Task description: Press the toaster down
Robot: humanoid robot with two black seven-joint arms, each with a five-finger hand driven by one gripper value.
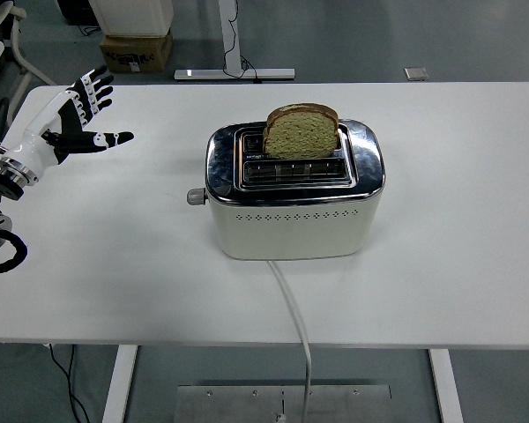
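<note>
A cream and chrome toaster (293,192) stands in the middle of the white table (458,220). A slice of brown bread (301,132) sticks up out of its rear slot, while the front slot holds nothing. The toaster's lever knob (194,196) juts from its left end, raised. My left hand (79,119) hovers over the table's far left, fingers spread and holding nothing, well apart from the toaster. The right arm is out of view.
The toaster's white cord (291,308) runs forward off the table's near edge. On the floor behind the table stand a cardboard box (137,50) and a desk leg base (234,74). A chair (4,26) shows at the top left.
</note>
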